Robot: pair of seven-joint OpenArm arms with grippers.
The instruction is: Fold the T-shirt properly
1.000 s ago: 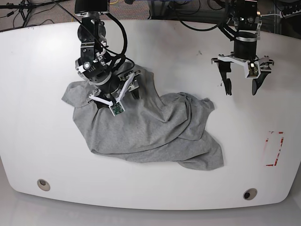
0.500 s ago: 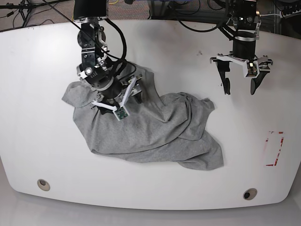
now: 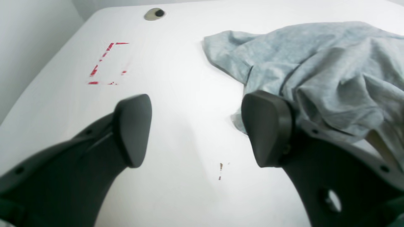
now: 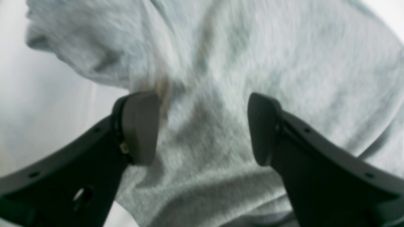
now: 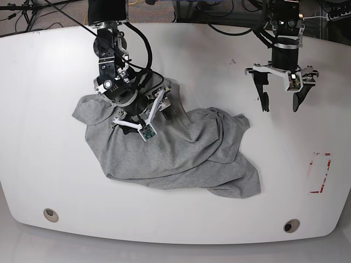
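Observation:
The grey T-shirt (image 5: 175, 150) lies crumpled in the middle of the white table (image 5: 44, 164), bunched into thick folds along its right side. My right gripper (image 5: 142, 114) hangs low over the shirt's upper left part. In the right wrist view this gripper (image 4: 202, 129) is open, its dark fingers (image 4: 140, 126) spread over blurred grey T-shirt fabric (image 4: 252, 56) with nothing pinched. My left gripper (image 5: 281, 104) stands open above bare table, to the right of the shirt. Its wrist view shows the left gripper (image 3: 199, 132) empty and the T-shirt (image 3: 331, 72) just beyond its right finger (image 3: 265, 129).
Red tape marks (image 5: 320, 172) sit near the table's right edge and also show as red tape marks (image 3: 107, 63) in the left wrist view. Round cable holes (image 5: 50, 214) (image 5: 291, 225) lie near the front edge. Cables and stands crowd the floor behind the table.
My right gripper has shifted a little to the right and toward the front over the shirt, staying open. The left arm and the shirt's outline look unchanged.

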